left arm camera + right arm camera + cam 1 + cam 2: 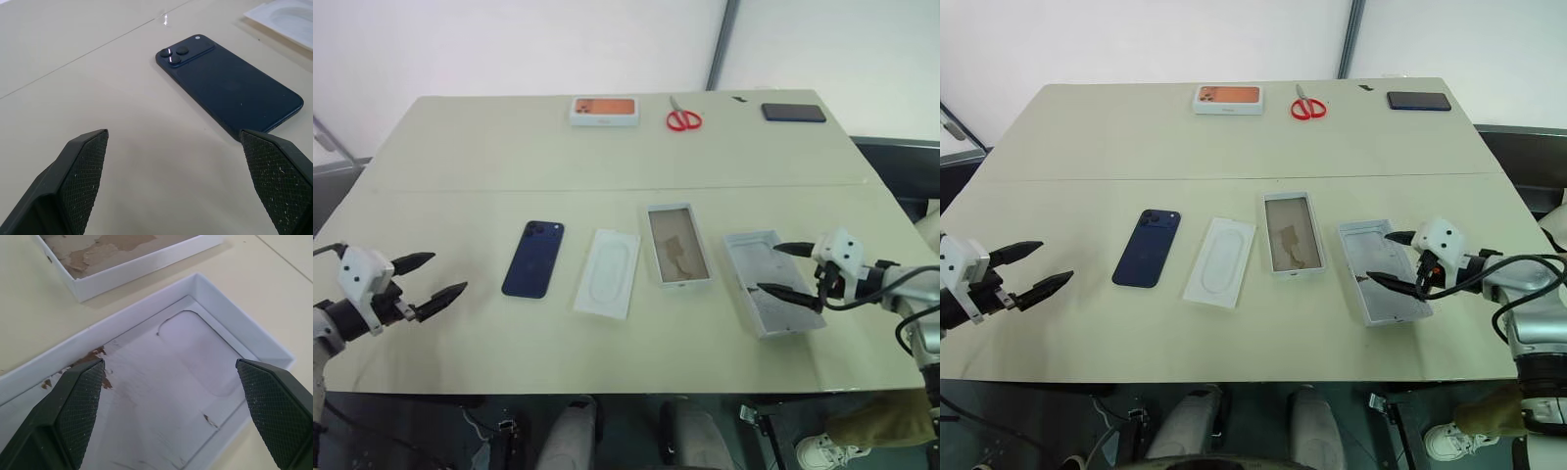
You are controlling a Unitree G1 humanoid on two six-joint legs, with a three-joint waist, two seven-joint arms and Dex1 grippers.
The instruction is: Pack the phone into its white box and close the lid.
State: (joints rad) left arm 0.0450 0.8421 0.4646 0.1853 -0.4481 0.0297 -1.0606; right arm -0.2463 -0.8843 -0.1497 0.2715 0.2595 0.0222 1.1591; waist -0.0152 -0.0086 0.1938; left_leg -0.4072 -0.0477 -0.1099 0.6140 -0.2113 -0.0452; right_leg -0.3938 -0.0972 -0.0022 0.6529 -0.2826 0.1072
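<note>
Left pincer (pixel 438 277) gapes wide, empty, phone (pixel 533 258) at its three o'clock; slim, stiff, slippery, so pinch its long edges; right pincer (pixel 783 269) equally spread, empty, over lid (pixel 756 257).

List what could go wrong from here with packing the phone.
The phone lies flat on the table, so the left gripper may struggle to get under it. The insert sheet lies between it and the white box and could get knocked. The lid lies inside-up under the right gripper and needs flipping.
</note>
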